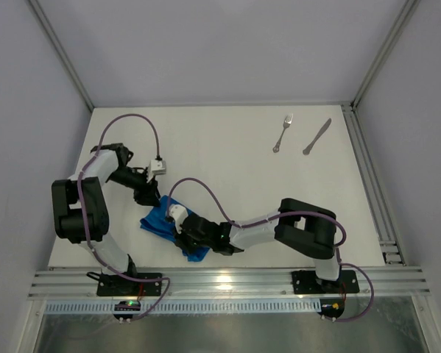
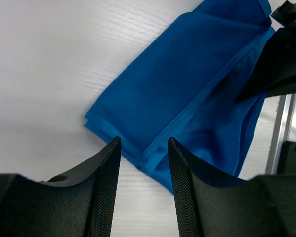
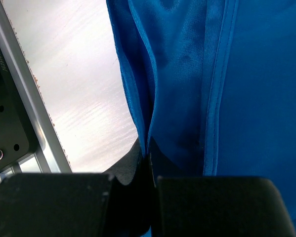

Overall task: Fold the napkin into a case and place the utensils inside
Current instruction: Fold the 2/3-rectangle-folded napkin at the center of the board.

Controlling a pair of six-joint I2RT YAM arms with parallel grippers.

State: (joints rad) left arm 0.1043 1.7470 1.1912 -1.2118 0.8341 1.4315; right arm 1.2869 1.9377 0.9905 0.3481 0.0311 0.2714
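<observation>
Nearest me, I am seeing the right arm stretching low and leftward along the near edge of the table [image 1: 227, 169], its right gripper [image 3: 148, 163] clamping a fold of the napkin [image 1: 157, 222]. The napkin is lying near-left, folded into a glossy bright blue oblong, its long axis running from far left to near right. Just beyond it the left arm is bending down, and the left gripper [image 2: 144, 148] is hovering with jaws parted and empty. Far right, the fork [image 1: 283, 133] and knife [image 1: 316, 137] are lying side by side, their handles pointing near-left.
</observation>
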